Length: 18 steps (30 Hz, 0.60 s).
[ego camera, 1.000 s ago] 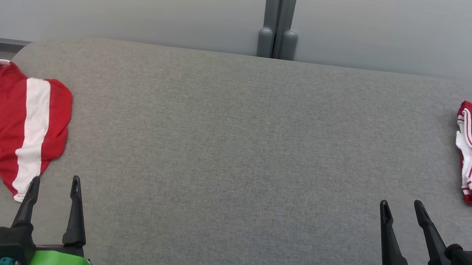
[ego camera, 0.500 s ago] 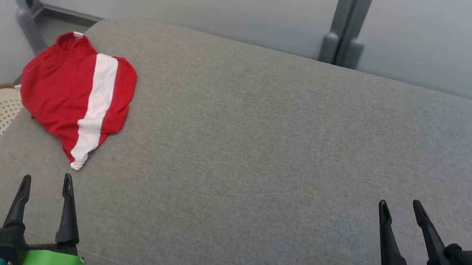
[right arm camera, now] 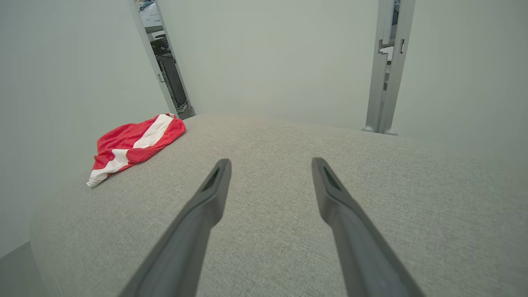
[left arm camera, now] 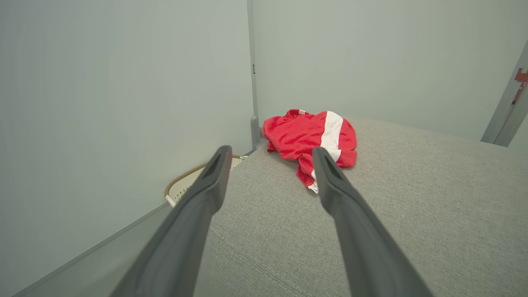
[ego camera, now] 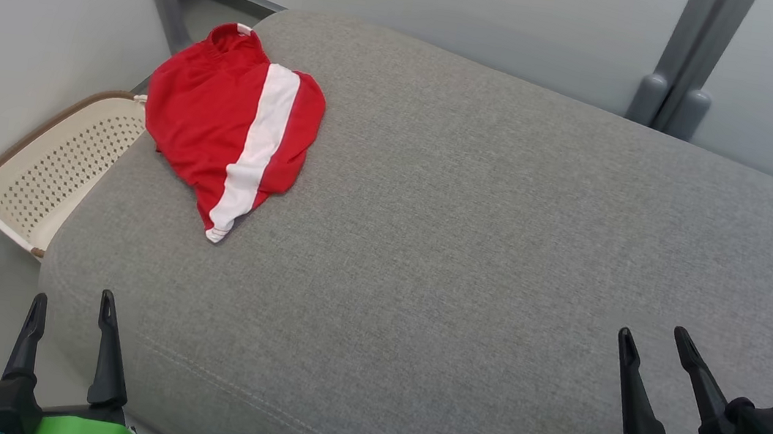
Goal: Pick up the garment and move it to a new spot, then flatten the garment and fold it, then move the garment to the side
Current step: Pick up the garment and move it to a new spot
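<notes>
- pick-up step, nothing grasped: left fingers (ego camera: 109,352) spread and empty, right fingers (ego camera: 637,395) likewise.
- red garment (ego camera: 231,128) lies crumpled on the tabletop (ego camera: 470,257), well ahead of the left fingers.
- next call: reach the left fingers forward and pinch the cloth.

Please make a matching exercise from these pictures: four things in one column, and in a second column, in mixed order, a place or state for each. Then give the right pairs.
Things
1. garment
2. basket
3. left gripper
4. right gripper

Places and states
A. open, over the near right part of the grey padded surface
B. crumpled, on the surface's far left corner
C. beside the surface's left edge, lower down
D. open, at the surface's near left corner

Pairs: 1-B, 2-C, 3-D, 4-A
</notes>
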Motion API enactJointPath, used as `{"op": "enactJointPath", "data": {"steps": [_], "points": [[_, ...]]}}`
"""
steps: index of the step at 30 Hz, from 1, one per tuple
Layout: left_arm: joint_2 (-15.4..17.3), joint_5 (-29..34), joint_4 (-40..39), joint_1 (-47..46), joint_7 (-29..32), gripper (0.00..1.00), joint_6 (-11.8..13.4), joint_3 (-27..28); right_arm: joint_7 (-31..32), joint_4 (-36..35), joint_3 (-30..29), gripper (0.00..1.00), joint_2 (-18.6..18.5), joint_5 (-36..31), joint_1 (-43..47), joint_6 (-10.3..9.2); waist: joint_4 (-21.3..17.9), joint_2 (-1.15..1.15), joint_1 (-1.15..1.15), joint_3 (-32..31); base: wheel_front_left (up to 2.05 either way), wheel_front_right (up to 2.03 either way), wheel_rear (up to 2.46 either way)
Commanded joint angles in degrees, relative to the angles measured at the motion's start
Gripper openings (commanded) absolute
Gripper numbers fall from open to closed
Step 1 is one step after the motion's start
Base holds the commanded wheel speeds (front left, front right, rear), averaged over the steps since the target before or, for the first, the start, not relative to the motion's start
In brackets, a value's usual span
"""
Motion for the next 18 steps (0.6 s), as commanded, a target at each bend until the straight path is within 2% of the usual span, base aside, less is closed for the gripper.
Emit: {"op": "enactJointPath", "data": {"steps": [1,12,18], "points": [[-0.2,-0.1,-0.2,0.9,0.0,1.0,0.2,0.2,0.0,-0.2,0.0,1.0,-0.3,0.1,-0.1,-0.09,1.8,0.0,0.0,0.2,0.0,0.0,0.0],[-0.4,0.0,-0.8,1.4,0.0,1.0,0.3,0.9,0.1,0.1,0.6,1.0,-0.3,0.3,0.0,-0.09,2.0,0.0,0.0,0.0,0.0,0.0,0.0],[-0.6,-0.4,-0.7,-0.6,0.0,1.0,0.3,1.1,0.9,-1.1,0.2,1.0,-1.0,-0.2,0.0,-0.09,0.8,0.0,0.0,1.3,0.0,0.0,0.0]]}}
